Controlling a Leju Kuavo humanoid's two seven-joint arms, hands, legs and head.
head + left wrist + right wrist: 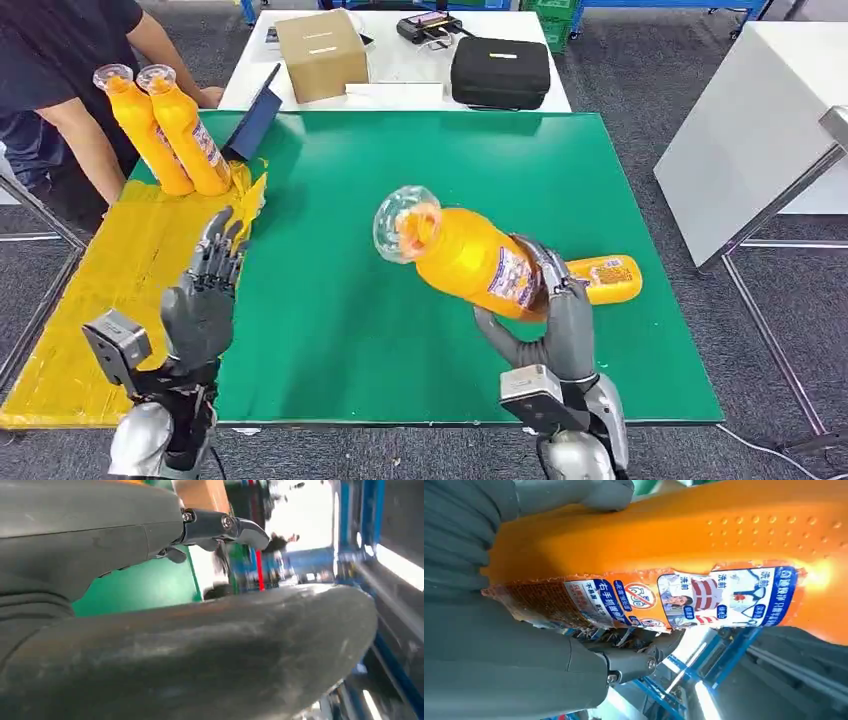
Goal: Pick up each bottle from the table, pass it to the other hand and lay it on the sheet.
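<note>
Orange plastic bottle (470, 258) with clear cap is tilting above the green worktop (420, 180); my right hand (556, 322) is gripping it for handover, my left hand (203, 296) waiting, fingers spread.

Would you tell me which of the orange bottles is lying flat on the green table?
The orange bottle lying on its side just behind the right hand. The held bottle is lifted in that hand, and the two bottles at the yellow sheet's far end lean upright.
</note>
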